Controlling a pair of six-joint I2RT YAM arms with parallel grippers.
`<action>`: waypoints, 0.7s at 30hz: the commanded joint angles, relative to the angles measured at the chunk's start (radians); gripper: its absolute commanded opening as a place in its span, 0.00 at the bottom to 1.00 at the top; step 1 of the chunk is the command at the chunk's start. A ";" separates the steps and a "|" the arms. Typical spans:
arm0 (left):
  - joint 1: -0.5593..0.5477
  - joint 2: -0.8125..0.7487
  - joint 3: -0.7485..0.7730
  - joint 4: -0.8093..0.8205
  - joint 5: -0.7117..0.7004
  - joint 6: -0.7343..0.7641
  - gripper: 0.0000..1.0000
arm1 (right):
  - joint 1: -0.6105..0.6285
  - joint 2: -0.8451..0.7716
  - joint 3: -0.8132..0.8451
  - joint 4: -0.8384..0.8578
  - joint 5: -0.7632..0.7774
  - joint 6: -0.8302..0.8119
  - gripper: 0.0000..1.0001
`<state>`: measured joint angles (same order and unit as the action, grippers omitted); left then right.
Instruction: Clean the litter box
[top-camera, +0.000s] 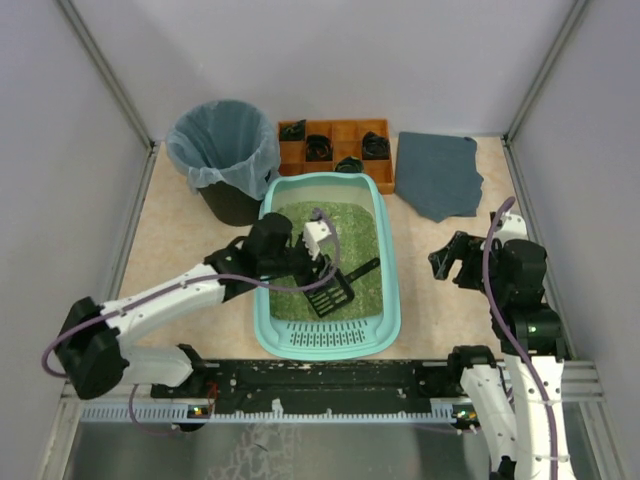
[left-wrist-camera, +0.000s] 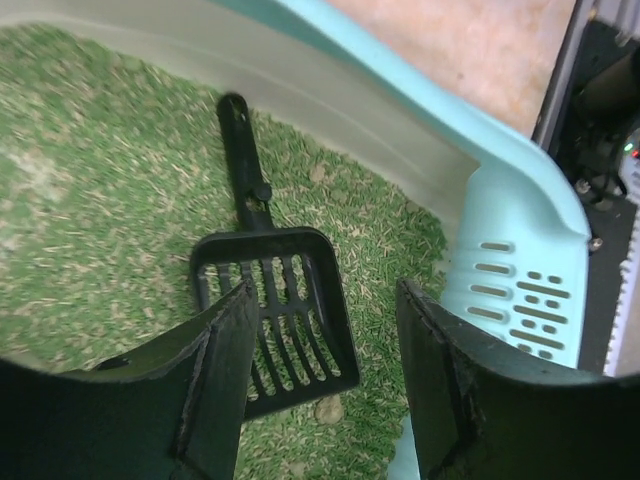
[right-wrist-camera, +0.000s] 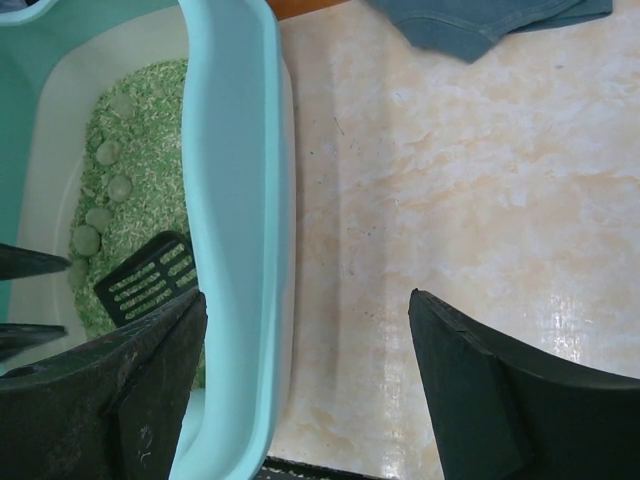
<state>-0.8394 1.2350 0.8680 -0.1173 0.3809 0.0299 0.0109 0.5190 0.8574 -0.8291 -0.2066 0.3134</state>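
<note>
Nearest us, the litter box sat on the table between the two arms, its slotted lip toward the bases. The left gripper hung inside the box above the litter, its fingers apart and clamped on nothing. A black scoop lay flat on the litter below the gap, its head toward the slotted end and its handle running away to the far right. The right gripper hung over bare table just outside the box's right wall, fingers spread wide and empty, so the box lay to its left, near but apart. Farther off stood a bagged bin, an orange tray and a grey cloth along the back.
</note>
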 joint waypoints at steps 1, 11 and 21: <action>-0.073 0.121 0.040 0.053 -0.102 -0.003 0.62 | 0.006 -0.018 0.002 0.057 -0.019 -0.017 0.81; -0.153 0.382 0.187 0.059 -0.182 0.029 0.58 | 0.006 -0.019 -0.004 0.067 -0.051 -0.031 0.81; -0.182 0.544 0.327 -0.047 -0.343 0.078 0.47 | 0.006 -0.029 -0.006 0.069 -0.058 -0.031 0.82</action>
<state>-1.0103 1.7363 1.1568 -0.1089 0.1169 0.0792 0.0109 0.5034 0.8440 -0.8074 -0.2489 0.2958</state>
